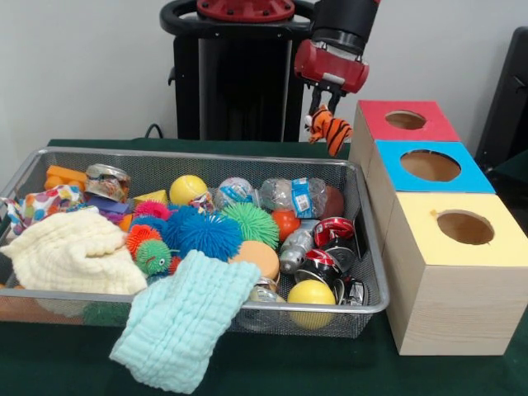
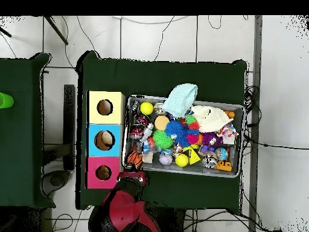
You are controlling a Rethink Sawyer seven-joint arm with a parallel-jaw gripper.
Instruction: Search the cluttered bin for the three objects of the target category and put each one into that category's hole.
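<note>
My gripper (image 1: 323,109) is shut on a small orange striped tiger toy (image 1: 329,129) and holds it in the air above the far right corner of the bin (image 1: 190,153), just left of the red-faced box. The hole (image 1: 405,120) in that box is open and empty. In the overhead view the gripper (image 2: 134,176) sits at the bin's rim (image 2: 181,174), with the tiger toy (image 2: 135,159) over the bin's corner near the red box's hole (image 2: 103,173). The bin holds many mixed toys.
A blue-faced box (image 1: 430,166) and a yellow-faced box (image 1: 464,227) stand in a row in front of the red one. A mint cloth (image 1: 186,318) hangs over the bin's front rim, and a cream cloth (image 1: 74,256) lies at its left. Spiky balls, yellow balls and cans fill the bin.
</note>
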